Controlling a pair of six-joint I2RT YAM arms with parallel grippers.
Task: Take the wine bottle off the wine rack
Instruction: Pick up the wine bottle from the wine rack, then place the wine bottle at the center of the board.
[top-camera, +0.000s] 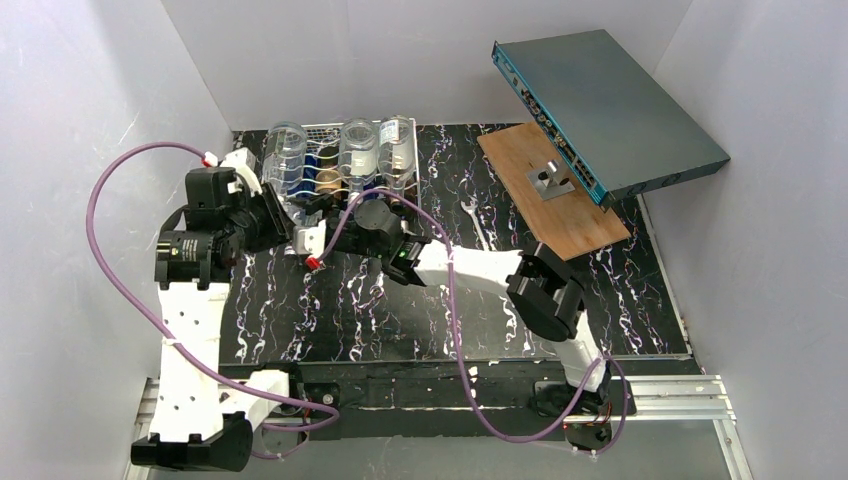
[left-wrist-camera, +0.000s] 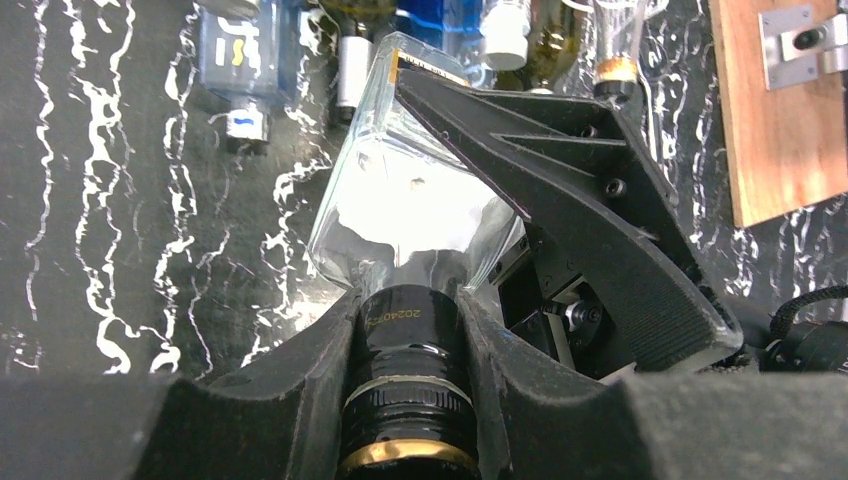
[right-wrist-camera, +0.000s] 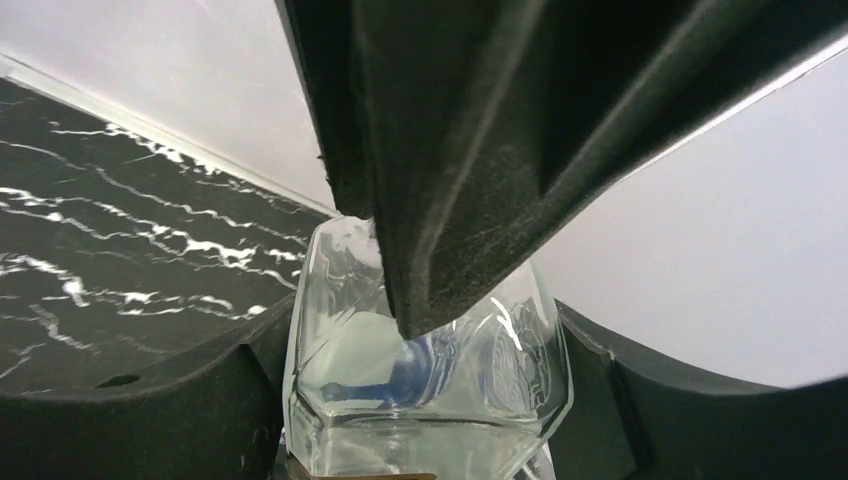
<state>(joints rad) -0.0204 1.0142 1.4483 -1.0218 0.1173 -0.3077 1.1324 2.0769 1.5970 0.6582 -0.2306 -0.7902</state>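
Black marbled table (top-camera: 290, 310) carries the wine rack (top-camera: 320, 128) and a wooden board (top-camera: 572, 222).

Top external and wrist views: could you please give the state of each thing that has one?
wine rack: loaded with other bottles.
wine bottle: out of the rack, gripped by its neck.
left gripper: shut on the bottle's neck.
right gripper: jaws flank the bottle's body; grip unclear.

Super cramped at 11 o'clock: wine rack (top-camera: 318, 128) stuffed with bottles (top-camera: 358, 150), left pincer (top-camera: 288, 215) and right pincer (top-camera: 342, 205) jammed together right at its near edge. Loads of bare tabletop (top-camera: 400, 320) from 5 to 7 o'clock. Wooden board (top-camera: 555, 205) and tilted blue box (top-camera: 620, 100) hogging 2 o'clock. Right forearm (top-camera: 470, 268) stretched low across 3 o'clock.
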